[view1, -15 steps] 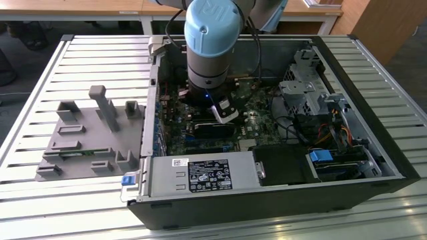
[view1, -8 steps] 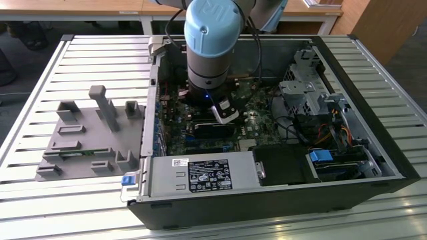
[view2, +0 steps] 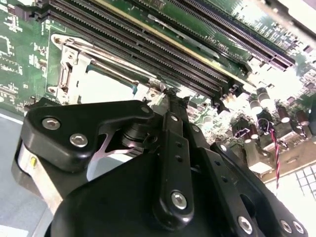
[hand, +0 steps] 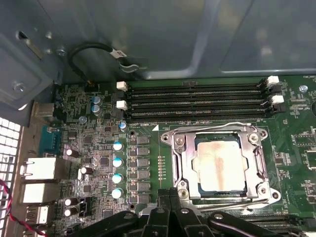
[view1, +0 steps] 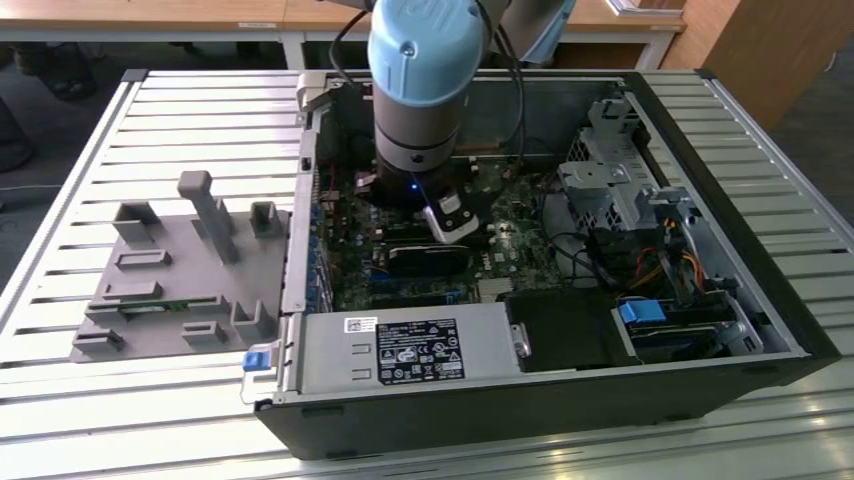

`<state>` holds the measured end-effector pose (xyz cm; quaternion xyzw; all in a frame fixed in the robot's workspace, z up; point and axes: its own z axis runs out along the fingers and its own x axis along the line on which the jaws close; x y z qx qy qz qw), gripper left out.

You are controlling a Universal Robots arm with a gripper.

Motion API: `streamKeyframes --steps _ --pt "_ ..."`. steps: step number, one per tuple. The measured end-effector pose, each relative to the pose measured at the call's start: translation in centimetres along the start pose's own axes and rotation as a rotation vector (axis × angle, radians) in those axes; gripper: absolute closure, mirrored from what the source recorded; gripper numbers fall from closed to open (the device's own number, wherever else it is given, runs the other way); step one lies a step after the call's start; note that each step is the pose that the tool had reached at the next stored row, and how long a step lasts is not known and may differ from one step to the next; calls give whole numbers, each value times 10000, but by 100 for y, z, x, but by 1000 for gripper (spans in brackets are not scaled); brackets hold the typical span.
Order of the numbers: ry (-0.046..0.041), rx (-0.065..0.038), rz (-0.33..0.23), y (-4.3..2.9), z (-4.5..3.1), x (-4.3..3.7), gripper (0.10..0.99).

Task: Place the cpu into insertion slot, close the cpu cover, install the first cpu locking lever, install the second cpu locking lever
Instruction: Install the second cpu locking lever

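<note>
A: Entry. Where is the arm [view1: 420, 90]?

B: Down inside the open computer case [view1: 747, 300], over the green motherboard [hand: 98, 148]. The case sits on a slatted metal table [view1: 160, 420], with a grey fixture block [view1: 174, 270] well apart, toward the exterior view's left.

A: And the cpu [hand: 218, 168]?

B: Lying flat in the insertion slot [hand: 200, 190], its dull metal top showing through the window of the cpu cover [hand: 185, 158]. In the first wrist view the cover lies down around the chip. A thin lever [hand: 232, 201] runs along the socket edge nearest the gripper [hand: 170, 195].

A: Gripper state?

B: Its fingers come together at the tip, nothing between them, right at the socket's edge beside that lever. Whether it touches the lever, I cannot tell.

A: Nearby?

B: Long black memory slots [hand: 197, 101] run along the far side of the socket.
</note>
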<state>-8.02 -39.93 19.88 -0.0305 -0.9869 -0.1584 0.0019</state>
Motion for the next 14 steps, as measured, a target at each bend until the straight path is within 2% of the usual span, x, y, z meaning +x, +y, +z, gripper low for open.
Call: streamKeyframes --steps 9,14 --pt "0 -3 0 31 -96 2 980" --pt "-1 -6 -1 38 -114 1 980"
